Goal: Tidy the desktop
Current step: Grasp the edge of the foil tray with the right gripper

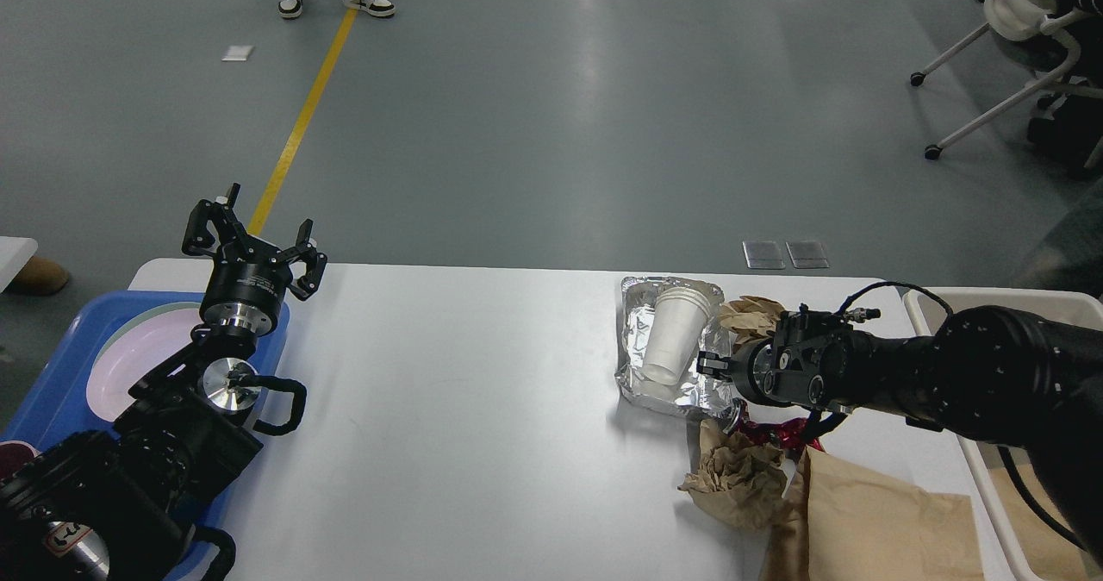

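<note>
The desktop (448, 391) is a wide white table top. At its right stands a crumpled foil tray (639, 344) with a white paper cup (676, 335) lying in it. My right gripper (710, 364) reaches in from the right and sits at the foil tray's right edge; it is dark and end-on, so its fingers cannot be told apart. My left gripper (254, 240) is raised over the far left corner, open and holding nothing.
Crumpled brown paper (751, 314) lies behind the right gripper; more crumpled paper (739, 476), a red wrapper (774, 433) and a brown paper bag (870, 521) lie in front. A blue tray (47, 374) with a plate (142, 348) is at left, a beige bin (926, 298) at right.
</note>
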Tool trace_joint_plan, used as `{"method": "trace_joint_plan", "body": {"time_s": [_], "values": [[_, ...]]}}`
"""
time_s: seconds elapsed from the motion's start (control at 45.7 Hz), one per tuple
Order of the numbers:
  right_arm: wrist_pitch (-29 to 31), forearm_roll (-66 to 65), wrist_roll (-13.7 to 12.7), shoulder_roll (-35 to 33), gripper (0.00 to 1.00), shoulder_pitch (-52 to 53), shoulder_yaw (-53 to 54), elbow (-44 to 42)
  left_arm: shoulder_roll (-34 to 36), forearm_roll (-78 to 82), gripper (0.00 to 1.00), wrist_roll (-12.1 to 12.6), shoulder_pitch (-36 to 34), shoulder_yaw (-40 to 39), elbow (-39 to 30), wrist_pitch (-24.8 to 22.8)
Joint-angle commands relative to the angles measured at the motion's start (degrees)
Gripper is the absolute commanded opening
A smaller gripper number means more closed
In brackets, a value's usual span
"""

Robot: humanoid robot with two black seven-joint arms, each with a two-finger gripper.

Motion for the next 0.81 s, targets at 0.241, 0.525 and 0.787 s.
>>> {"method": "trace_joint_plan", "body": {"time_s": [0.241,0.525,0.787], "values": [[-0.02,0.0,0.37,1.32,0.0,1.22,0.39,1.56,0.01,0.0,0.96,0.0,0.0,0.0,0.0,0.0],[-0.02,0.0,0.46,-2.1,0.0,9.04,3.2,9.47,0.01,0.0,0.96,0.0,0.0,0.0,0.0,0.0],[0.33,-0.17,0.54,-7.55,0.0,17.66,4.35,18.61,0.01,0.0,0.96,0.0,0.0,0.0,0.0,0.0]]}}
